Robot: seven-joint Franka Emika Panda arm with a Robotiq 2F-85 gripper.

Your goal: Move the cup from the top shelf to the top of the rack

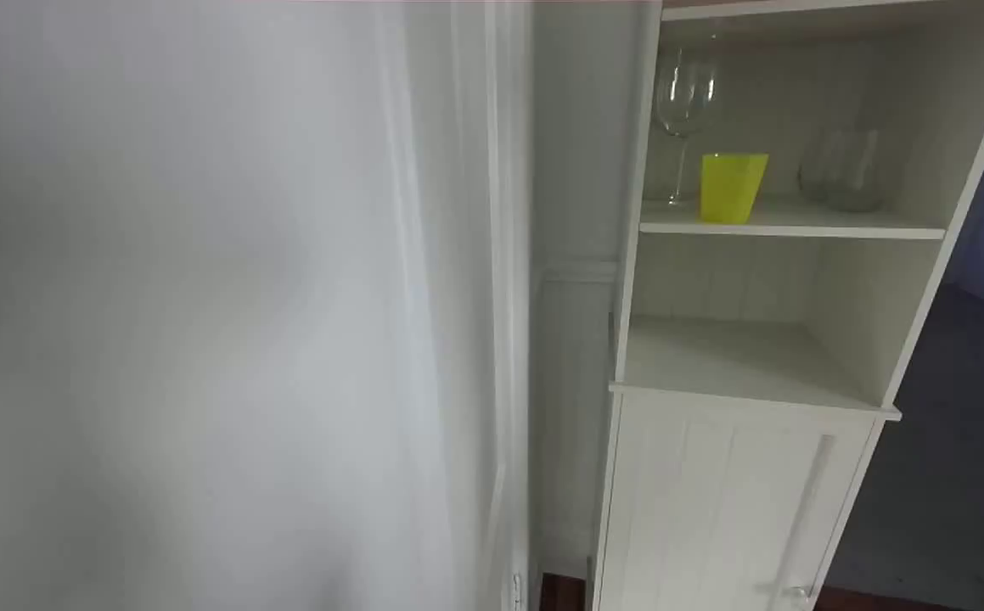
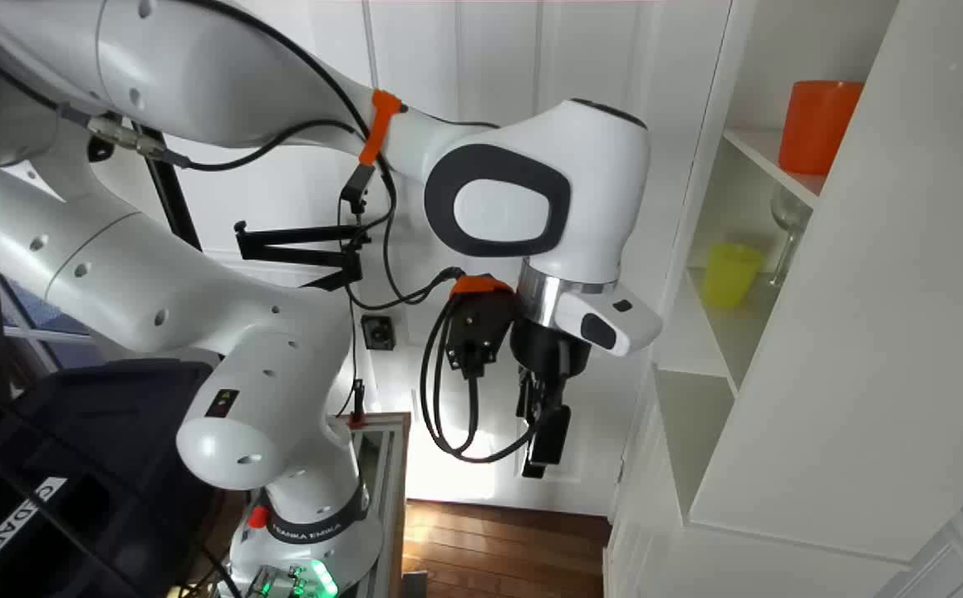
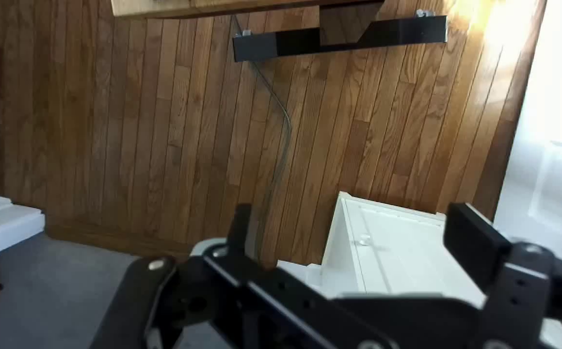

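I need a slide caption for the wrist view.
Open black two-fingered gripper; brown wooden floor and white round-knobbed cabinet beyond.

Beyond the gap between the jaws of the gripper (image 3: 351, 225), in the wrist view, part of a cabinet (image 3: 402, 247); above the jaws in that view, a cable (image 3: 288, 127) on the floor (image 3: 130, 121). In an exterior view, right of the jaws and higher, an upper cup (image 2: 820, 124) on the cabinet's upper shelf (image 2: 757, 141); also right and higher, a lower cup (image 2: 730, 274) on the next shelf down (image 2: 739, 336), near a wine glass (image 2: 788, 208). Behind the jaws, a door (image 2: 601, 399); below and left of them, the arm's base (image 2: 348, 540).
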